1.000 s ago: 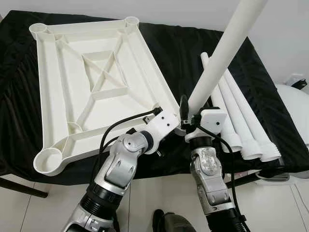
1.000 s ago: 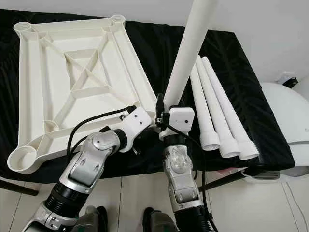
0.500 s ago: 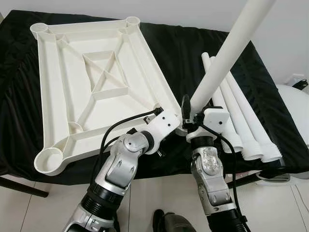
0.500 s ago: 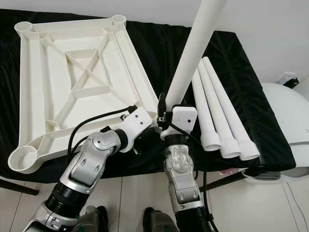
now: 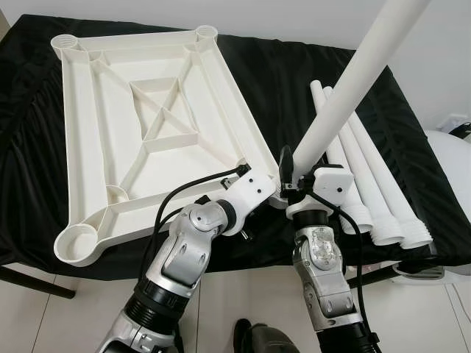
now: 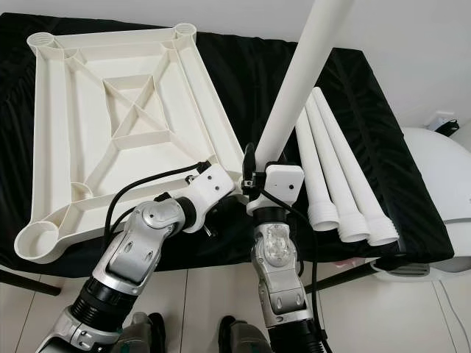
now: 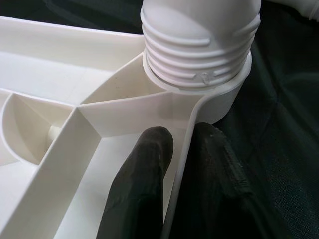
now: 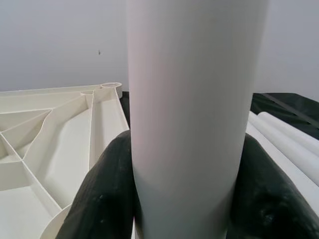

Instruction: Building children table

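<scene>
The white plastic tabletop lies upside down on a black-covered table. My left gripper is shut on the tabletop's rim right beside its near right corner socket, one finger inside the rim and one outside. My right gripper is shut on a long white leg that stands tilted up and to the right. The leg's threaded end sits in that corner socket, with several thread turns showing above it. In the right wrist view both fingers press the leg's sides.
Three spare white legs lie side by side on the black cloth, right of my right gripper. Open sockets stand at the other corners. A white rounded object sits beyond the table's right edge. Tiled floor lies below.
The held leg leans a little further to the right. The view itself has shifted slightly. Both grippers keep their holds.
</scene>
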`<state>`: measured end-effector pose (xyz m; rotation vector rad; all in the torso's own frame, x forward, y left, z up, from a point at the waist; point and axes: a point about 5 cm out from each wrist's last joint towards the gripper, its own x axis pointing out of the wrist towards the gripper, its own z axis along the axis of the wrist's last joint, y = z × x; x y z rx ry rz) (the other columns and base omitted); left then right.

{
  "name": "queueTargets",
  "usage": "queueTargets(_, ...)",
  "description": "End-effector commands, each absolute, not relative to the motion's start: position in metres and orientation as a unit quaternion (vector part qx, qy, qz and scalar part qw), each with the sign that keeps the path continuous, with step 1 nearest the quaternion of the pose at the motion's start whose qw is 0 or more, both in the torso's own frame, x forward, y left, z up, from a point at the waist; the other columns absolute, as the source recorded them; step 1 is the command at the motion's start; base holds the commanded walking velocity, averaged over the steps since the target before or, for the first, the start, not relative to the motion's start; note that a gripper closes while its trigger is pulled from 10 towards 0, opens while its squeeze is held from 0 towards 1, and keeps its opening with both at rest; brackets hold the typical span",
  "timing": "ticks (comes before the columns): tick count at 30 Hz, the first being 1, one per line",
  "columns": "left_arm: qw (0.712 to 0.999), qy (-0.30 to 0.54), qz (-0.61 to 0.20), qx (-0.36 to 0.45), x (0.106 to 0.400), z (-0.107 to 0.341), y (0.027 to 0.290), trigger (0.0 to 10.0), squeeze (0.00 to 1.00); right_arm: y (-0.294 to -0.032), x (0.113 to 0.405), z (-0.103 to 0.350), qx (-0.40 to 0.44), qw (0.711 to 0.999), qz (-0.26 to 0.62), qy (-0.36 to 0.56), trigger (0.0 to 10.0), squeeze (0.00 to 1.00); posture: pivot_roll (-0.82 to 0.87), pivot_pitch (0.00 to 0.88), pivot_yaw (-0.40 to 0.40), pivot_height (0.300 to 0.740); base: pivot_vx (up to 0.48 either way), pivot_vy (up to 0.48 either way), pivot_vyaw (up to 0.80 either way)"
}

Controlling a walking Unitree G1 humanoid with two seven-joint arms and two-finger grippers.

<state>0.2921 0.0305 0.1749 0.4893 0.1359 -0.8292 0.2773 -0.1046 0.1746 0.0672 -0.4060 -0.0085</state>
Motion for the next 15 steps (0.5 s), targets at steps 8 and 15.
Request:
queueTargets(8, 0.913, 0.023, -0.328, 0.241, 0.2989, 0.1877, 0.0388, 10.0, 0.0, -0.1246, 0.2721, 0.1253, 0.039, 0.993, -0.072, -0.08, 10.0, 1.0, -0.06, 0.181, -0.05, 0.74, 0.0, 0.0, 0.0)
queueTargets(15, 0.913, 0.022, -0.328, 0.24, 0.2989, 0.1883, 0.0384, 10.0, 0.0, -0.1217, 0.2724, 0.1288, 0.04, 0.993, -0.058, -0.09, 10.0, 1.0, -0.06, 0.179, -0.052, 0.74, 0.0, 0.0, 0.0)
